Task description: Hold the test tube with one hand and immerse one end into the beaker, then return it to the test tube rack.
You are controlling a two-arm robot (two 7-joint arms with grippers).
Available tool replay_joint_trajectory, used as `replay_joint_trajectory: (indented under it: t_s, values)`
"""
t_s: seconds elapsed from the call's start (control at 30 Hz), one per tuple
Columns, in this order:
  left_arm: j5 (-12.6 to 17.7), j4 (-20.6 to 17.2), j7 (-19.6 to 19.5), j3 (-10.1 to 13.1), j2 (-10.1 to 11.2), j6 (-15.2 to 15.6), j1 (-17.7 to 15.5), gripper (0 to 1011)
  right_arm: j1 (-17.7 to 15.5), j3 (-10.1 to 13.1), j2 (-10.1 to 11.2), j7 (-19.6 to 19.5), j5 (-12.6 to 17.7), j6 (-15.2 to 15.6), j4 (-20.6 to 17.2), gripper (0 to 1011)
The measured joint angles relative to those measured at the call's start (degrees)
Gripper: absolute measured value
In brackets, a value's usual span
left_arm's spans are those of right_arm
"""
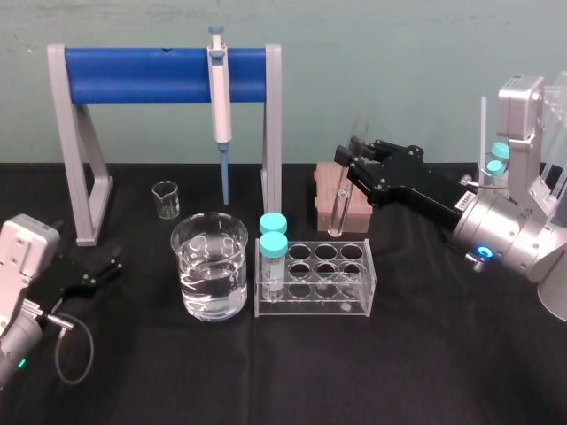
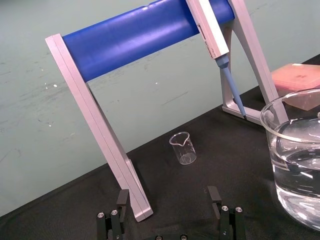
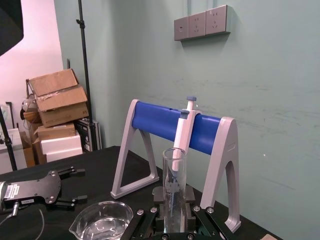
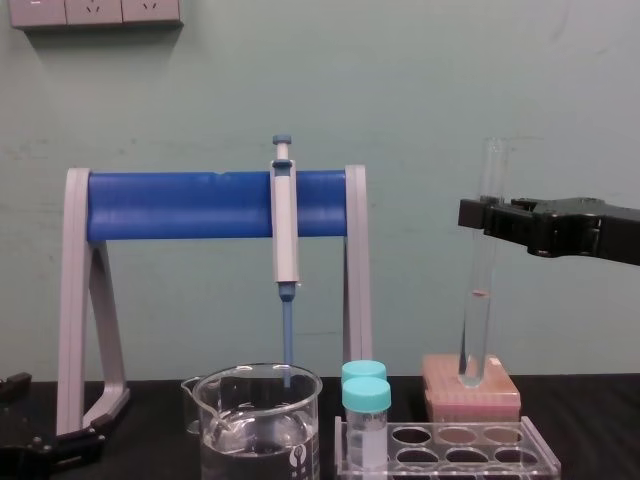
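Note:
The test tube (image 1: pixel 336 211) hangs upright with my right gripper (image 1: pixel 350 171) shut on its upper part. In the chest view its round bottom (image 4: pixel 470 375) floats clear above the back right of the test tube rack (image 4: pixel 445 447). The rack (image 1: pixel 341 285) is transparent and carries two teal-capped vials (image 1: pixel 273 252) at its left end. Left of the rack stands the wide beaker (image 1: pixel 210 266), partly filled with clear liquid. In the right wrist view the tube (image 3: pixel 173 190) rises between the black fingers (image 3: pixel 148 218). My left gripper (image 1: pixel 96 270) rests open on the cloth at the far left.
A grey stand with a blue bar (image 1: pixel 164 75) holds a pipette (image 1: pixel 219 111) behind the beaker. A small empty beaker (image 1: pixel 165 198) sits under it. A pink box (image 1: pixel 345 199) stands just behind the rack. Black cloth covers the table.

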Motion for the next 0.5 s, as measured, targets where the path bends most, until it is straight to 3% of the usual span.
replay_joint_trajectory:
  t_s: [0.5]
  values:
    - [0.0,0.0,0.0,0.0,0.0,0.0,0.0,1000,0.0,0.0,-0.1,0.0,0.0,-0.1,0.1,225]
